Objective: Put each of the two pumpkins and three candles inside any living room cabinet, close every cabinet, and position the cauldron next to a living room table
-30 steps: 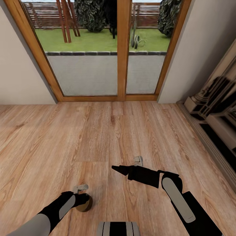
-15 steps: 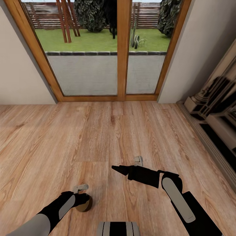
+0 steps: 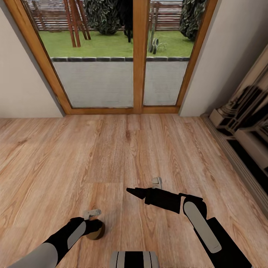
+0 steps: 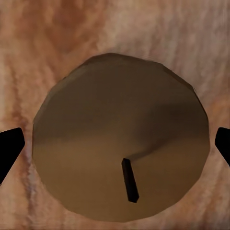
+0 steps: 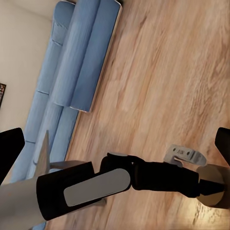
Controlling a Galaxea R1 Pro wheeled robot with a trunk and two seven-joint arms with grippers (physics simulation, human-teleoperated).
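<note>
One candle, a stubby brownish-beige cylinder with a dark wick, stands upright on the wooden floor near the robot's base. My left gripper hangs over it, open, one black fingertip on each side of the candle with thin gaps. From the right wrist view the same candle sits under the left arm's end. My right gripper hovers over bare floor to the candle's right, pointing left, open and holding nothing. The pumpkins, cabinet, cauldron and table are out of view.
A wood-framed glass patio door stands ahead, flanked by pale walls. A pale glossy unit runs along the right wall. A blue sofa lies off to the side. Open wooden floor spreads ahead.
The head view has shifted very slightly. Both arms and the candle hold their places.
</note>
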